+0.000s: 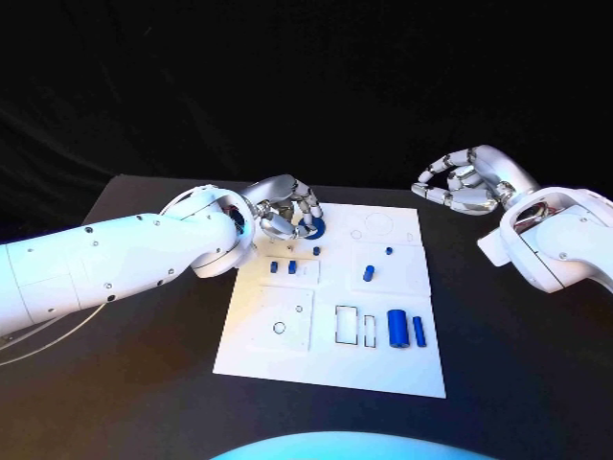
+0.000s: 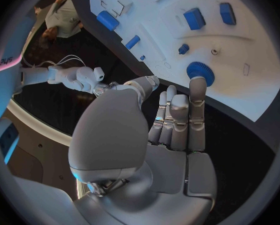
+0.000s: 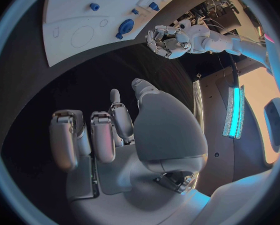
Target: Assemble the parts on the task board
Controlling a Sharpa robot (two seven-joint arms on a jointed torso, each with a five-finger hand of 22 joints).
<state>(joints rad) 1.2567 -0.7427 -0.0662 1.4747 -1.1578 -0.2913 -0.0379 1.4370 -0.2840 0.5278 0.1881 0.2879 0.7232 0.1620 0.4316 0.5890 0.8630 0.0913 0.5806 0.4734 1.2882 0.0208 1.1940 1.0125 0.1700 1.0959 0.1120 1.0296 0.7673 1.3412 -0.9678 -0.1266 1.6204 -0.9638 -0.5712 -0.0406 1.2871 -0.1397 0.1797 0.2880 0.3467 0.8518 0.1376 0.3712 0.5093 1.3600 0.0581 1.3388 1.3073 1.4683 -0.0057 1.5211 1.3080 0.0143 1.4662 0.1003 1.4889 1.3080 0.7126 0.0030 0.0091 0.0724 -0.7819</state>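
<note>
My left robot hand [image 1: 290, 213] sits at the far left corner of the task board [image 1: 337, 364], fingers [image 2: 197, 92] extended together. One fingertip hovers above the blue gear [image 2: 200, 71]; in the head view that gear [image 1: 313, 230] is half hidden under the fingers. The thumb isn't on it either, so I can't call it a grip or a touch.

My right robot hand [image 1: 462, 184] hangs off the board past its far right corner, over the black desk [image 1: 528, 364]. Fingers [image 3: 102, 135] curled in, nothing in them. Well apart from every part.

Parts on the board, head view:
- Two small blue blocks [image 1: 283, 267] side by side just near-side of my left robot hand, plus a small blue peg [image 1: 316, 251] beside them.
- Small blue piece [image 1: 388, 252] and a short blue cylinder [image 1: 369, 273] mid-board, between the two robot hands but closer to the left one.
- Larger blue cylinder [image 1: 397, 319] and a slimmer blue cylinder [image 1: 419, 332] lying side by side toward the near right edge, next to two empty rectangular outlines [image 1: 348, 325].
- Small black ring [image 1: 279, 328] on the near left area.

The left wrist view has the same gear beyond my fingertip, small peg [image 2: 184, 49] just beyond it, and the blocks [image 2: 194, 19] farther out.
</note>
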